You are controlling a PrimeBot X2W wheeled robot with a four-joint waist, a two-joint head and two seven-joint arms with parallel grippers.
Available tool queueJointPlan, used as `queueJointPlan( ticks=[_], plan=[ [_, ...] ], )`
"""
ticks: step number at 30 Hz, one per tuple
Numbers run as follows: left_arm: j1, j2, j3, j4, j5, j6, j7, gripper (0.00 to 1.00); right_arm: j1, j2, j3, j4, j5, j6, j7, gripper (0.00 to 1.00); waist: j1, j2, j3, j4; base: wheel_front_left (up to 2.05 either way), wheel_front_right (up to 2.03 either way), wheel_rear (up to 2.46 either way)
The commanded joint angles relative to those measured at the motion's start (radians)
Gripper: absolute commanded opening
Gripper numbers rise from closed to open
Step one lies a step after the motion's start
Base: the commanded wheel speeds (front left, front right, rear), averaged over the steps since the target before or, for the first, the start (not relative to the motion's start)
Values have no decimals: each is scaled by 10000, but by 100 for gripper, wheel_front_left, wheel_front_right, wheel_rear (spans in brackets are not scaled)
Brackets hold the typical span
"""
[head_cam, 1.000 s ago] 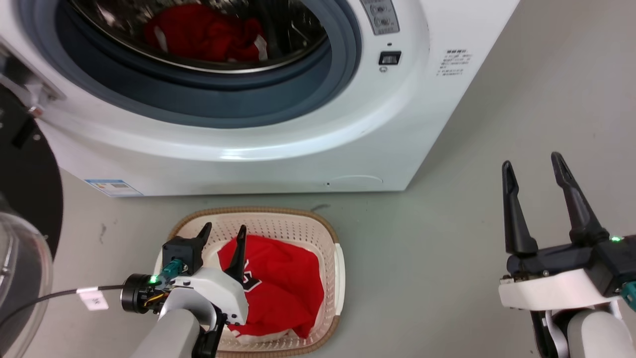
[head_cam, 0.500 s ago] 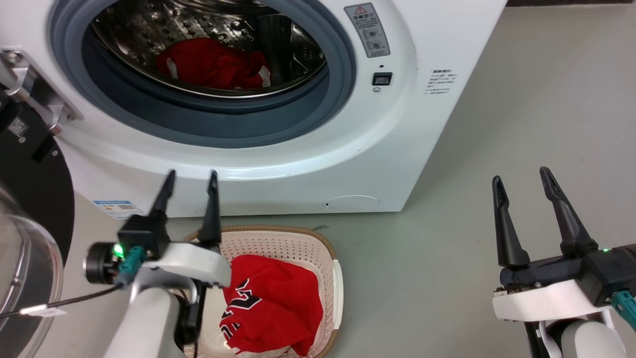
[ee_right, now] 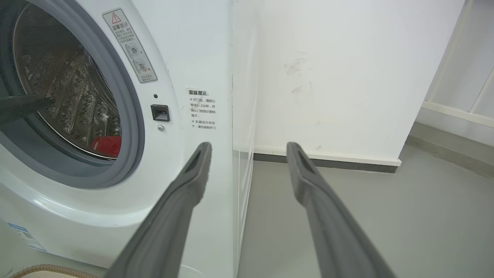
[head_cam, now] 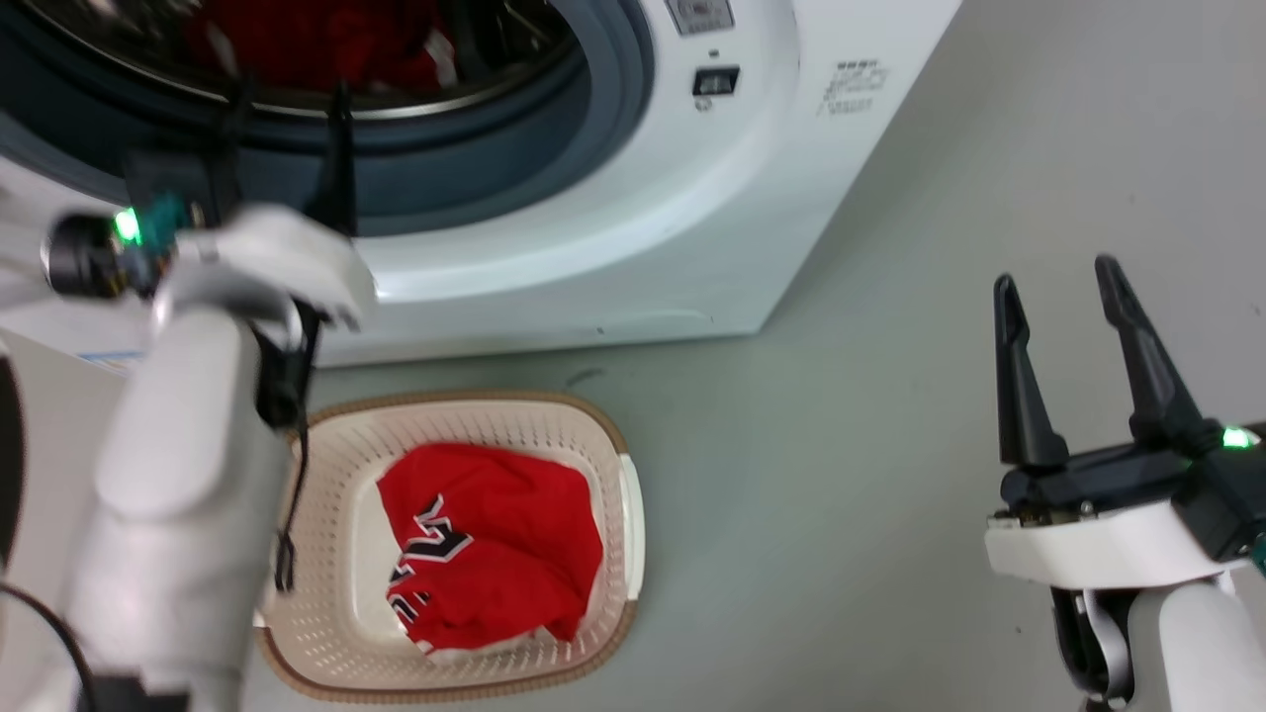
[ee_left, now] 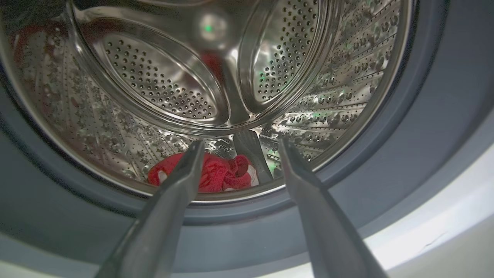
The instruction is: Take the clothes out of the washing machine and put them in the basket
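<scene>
At the left of the head view, the robot's pale left forearm (head_cam: 178, 494) reaches up toward the washing machine (head_cam: 613, 227), a white front-loader whose door opening is uncovered. The left gripper (head_cam: 289, 104) is blurred here, its two dark fingers pointing at the lower rim of the opening. In the left wrist view these fingers stand well apart with nothing between them, held in front of the grey door seal (ee_left: 386, 162) and aimed into the perforated steel drum (ee_left: 154, 77). A crumpled red garment (ee_left: 216, 175) with a little white showing lies at the bottom of the drum, beyond the fingertips and untouched. On the grey floor (head_cam: 841, 445) just in front of the machine sits the basket (head_cam: 475, 400), cream perforated plastic with a brown woven-look rim. Inside it lies a second red garment (head_cam: 495, 534) with black-and-white lettering, bunched toward the basket's right side. At the far right, well apart from the basket and the machine, the right gripper (head_cam: 1056, 275) hangs above bare floor, fingers spread and empty. The right wrist view looks past them at the machine's front corner, where there is a warning label (ee_right: 129, 46), and at a white wall (ee_right: 328, 77).
</scene>
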Motion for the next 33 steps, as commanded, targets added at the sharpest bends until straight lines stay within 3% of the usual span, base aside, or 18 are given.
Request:
queueJointPlan(
  ticks=[1,13,21,33],
  plan=[
    [-853,312,-54,596,88,-162,379,100,-311,10,46,-90,136,-7,-24,100,0,0,809,-352,0,0,0],
    [-5541,1174,-941,3783,330,-888,2384,100,-1228,14,-17,-359,623,-7,-24,100,0,0,2850,-1141,0,0,0],
    [-7859,1577,-1453,5147,86,-957,4489,100,-1571,13,49,-561,877,-8,-24,100,0,0,3779,-1449,0,0,0],
    [-9681,2422,-2747,5853,-660,-961,7626,100,-1554,13,233,-737,1302,-7,-24,100,0,0,4529,-1977,0,0,0]
  ],
)
